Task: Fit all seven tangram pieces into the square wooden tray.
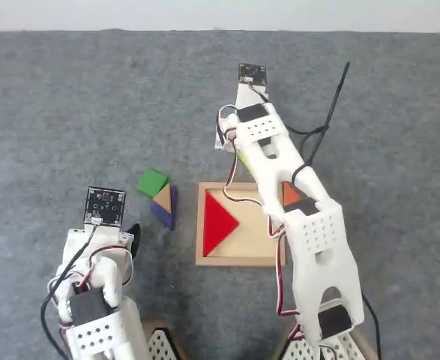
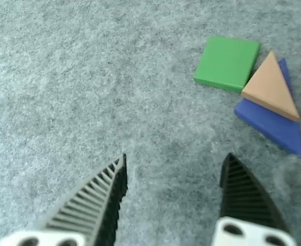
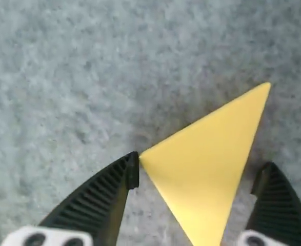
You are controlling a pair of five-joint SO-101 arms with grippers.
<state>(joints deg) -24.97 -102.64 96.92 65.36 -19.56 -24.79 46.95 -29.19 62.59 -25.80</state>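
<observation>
**A:** What sits furthest left?

**B:** The left claw (image 2: 176,160), low over the grey desk (image 1: 70,112). Its fingers are spread wide with nothing between them.

**A:** And next along?

**B:** A small cluster near that claw. There's a green square (image 2: 227,62), and just beside it a tan triangle (image 2: 269,87) lying partly on a blue piece (image 2: 273,125).

**A:** Where is the tray?

**B:** The square wooden tray (image 1: 238,260) lies just right of the cluster, apart from it. A red triangle (image 1: 218,222) lies flat in its left half. An orange piece (image 1: 290,193) shows at the tray's right side, beside the right arm (image 1: 309,225). I cannot tell whether it is inside.

**A:** And the right claw?

**B:** That arm stretches across the tray, and the right claw (image 3: 201,160) is down at the desk beyond the tray's far edge. It is spread, with a finger on either side of a yellow triangle (image 3: 206,179) lying flat on the desk. One fingertip is at the triangle's corner and the other is just beside its edge.
</observation>
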